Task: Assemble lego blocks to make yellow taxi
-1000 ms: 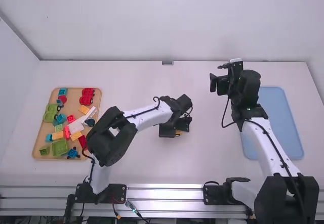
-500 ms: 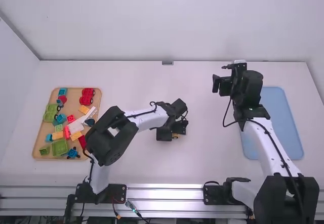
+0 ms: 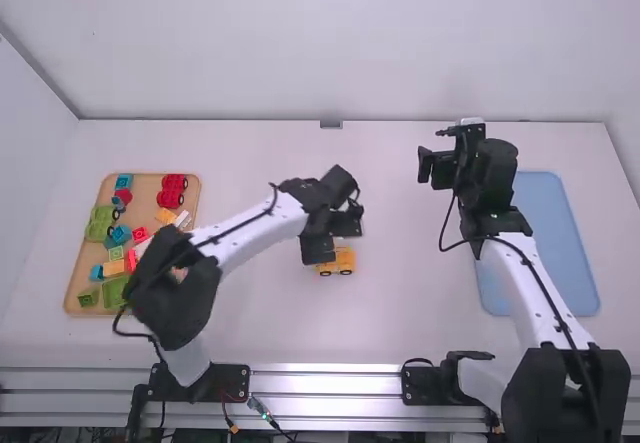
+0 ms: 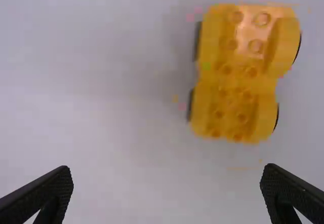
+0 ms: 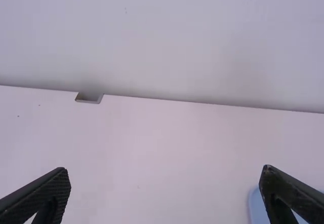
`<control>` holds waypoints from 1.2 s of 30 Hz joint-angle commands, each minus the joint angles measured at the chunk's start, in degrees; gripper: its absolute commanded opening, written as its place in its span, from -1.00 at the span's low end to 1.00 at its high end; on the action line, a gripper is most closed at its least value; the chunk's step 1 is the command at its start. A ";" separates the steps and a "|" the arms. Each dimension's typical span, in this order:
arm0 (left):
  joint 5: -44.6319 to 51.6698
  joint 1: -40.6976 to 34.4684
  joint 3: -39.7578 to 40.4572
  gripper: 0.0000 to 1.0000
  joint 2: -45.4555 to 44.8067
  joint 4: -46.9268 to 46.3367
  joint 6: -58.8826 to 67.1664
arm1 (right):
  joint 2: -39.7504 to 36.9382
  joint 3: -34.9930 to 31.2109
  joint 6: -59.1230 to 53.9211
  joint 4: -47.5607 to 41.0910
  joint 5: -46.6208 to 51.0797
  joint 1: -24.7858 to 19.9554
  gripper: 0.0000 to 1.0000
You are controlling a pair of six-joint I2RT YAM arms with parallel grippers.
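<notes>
White, smooth tabletop (image 3: 430,308), flat all around the yellow car, the landmark for these notes. Right arm (image 3: 530,283): glossy white links, bulky black joints, to the car's right. Left arm (image 3: 245,238): same build, angling in from the car's left. Blue tray (image 3: 540,238), shallow, round-cornered, well to the car's right. Wooden tray (image 3: 146,191), tan, also round-cornered, well to the car's left, loaded with studded plastic blocks.

Right gripper (image 3: 432,168): black, beyond the car and to its right, well apart; ribbed, tapering fingers spread wide. Left gripper (image 3: 333,238): also black, close at the car's far left side; fingers spread wide, the car lying out past their tips in the left wrist view.

Yellow car (image 3: 340,260), the taxi piece: upright on the tabletop, hard plastic, rounded studs on top, narrow waist between two bulging ends, dark wheels along both sides.

On the wooden tray, left of the car: red wheeled piece (image 3: 172,193), boxy; small green block (image 3: 88,297), squarish.
</notes>
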 commanded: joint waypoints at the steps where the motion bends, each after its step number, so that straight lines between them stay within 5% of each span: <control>1: 2.78 6.08 1.01 0.98 -5.81 -1.57 -3.80 | -0.79 1.99 0.09 0.04 -0.35 -0.15 0.98; 10: 2.71 31.91 1.01 0.98 -13.05 -4.68 -37.66 | -0.79 1.99 0.52 1.51 -0.39 -0.11 0.98; 20: 2.69 55.76 -4.61 0.98 -12.50 -5.73 -57.33 | -0.79 1.99 0.52 2.62 -1.81 -0.09 0.98; 31: 1.14 65.90 -12.83 0.98 -12.50 -0.55 -33.20 | -0.79 1.99 0.52 3.50 -1.81 -0.09 0.98; 36: 1.99 65.99 -12.83 0.98 -12.50 1.60 -9.88 | -0.79 1.99 0.50 3.72 -1.81 -0.11 0.98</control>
